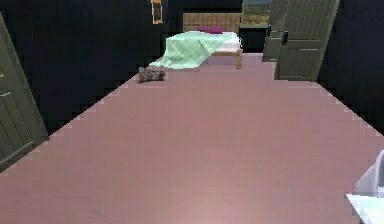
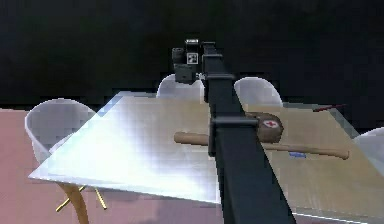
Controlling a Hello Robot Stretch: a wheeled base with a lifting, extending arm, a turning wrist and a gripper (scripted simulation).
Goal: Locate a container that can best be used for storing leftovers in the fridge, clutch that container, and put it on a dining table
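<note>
My arm rises as a dark bar across a glass-topped dining table in the arm side view. The gripper sits at the arm's far end beside two white marker squares, against a dark wall above the table's far edge. Its far end is hard to make out, so I cannot tell whether it holds anything. A small reddish-brown round thing with a white mark lies on the table just right of the arm. A long wooden bat lies across the tabletop under the arm.
White chairs stand around the table. In the forward view, pink floor runs to a bed with a green blanket. A small dark object lies on the floor. Panelled doors stand right and left.
</note>
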